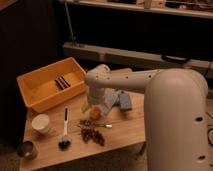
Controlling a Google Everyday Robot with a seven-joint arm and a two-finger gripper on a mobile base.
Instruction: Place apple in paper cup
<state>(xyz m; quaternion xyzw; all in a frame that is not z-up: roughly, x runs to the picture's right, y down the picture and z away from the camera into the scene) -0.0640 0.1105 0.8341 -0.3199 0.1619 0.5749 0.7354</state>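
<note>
The apple (95,114) is a small orange-red toy fruit lying near the middle of the wooden table (125,132). The paper cup (41,122) is short and white and stands upright near the table's left edge, well to the left of the apple. My gripper (95,109) hangs from the white arm and is right over the apple, a little above its top. The arm hides part of the apple.
A large yellow bin (30,95) holding dark sticks stands at the back left. A dark metallic cup (26,149) is at the front left corner. A black brush (64,134), dark grapes (93,136), a metal utensil (96,124) and a blue object (123,101) surround the apple.
</note>
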